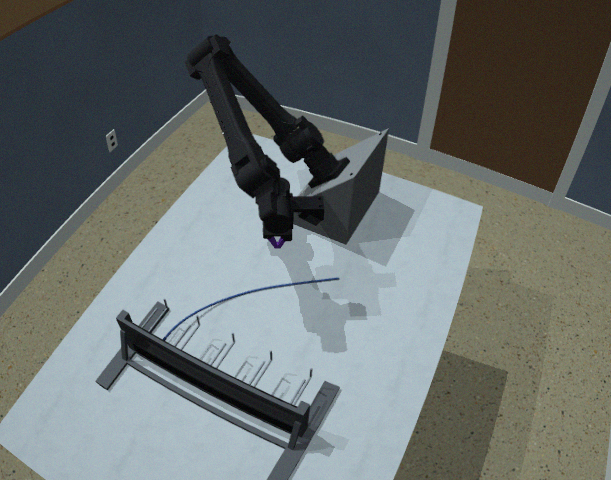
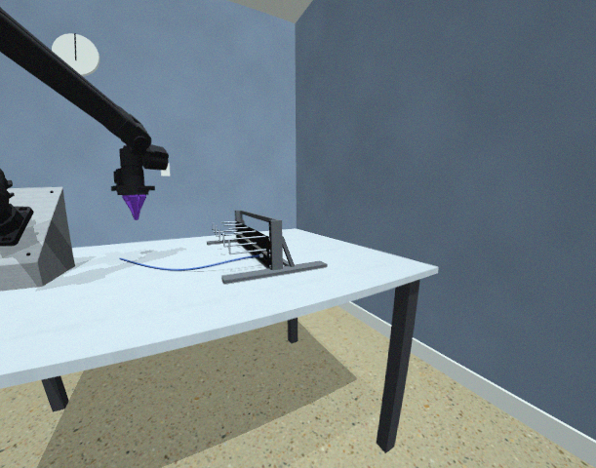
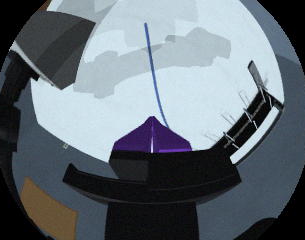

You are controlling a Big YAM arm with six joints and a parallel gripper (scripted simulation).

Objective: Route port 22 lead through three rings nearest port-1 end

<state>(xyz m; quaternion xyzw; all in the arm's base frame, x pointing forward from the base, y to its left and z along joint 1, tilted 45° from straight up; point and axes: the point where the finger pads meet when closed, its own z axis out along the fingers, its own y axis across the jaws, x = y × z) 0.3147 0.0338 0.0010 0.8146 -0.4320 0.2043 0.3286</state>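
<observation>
Zero held by end effector [image 2: 135, 215] (pinched shut, high above table [image 2: 307, 282]); reopen, descend squarely over lead [image 1: 253, 292].

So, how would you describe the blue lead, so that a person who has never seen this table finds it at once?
On the white table, find the dark rack with wire rings along its side facing the arm. From one end of it a thin blue lead curves across the table towards the grey pedestal. It is the only blue thing, and it lies apart from the shut gripper above.

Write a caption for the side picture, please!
Shut claw hangs above the blue lead lying on the table.
</observation>
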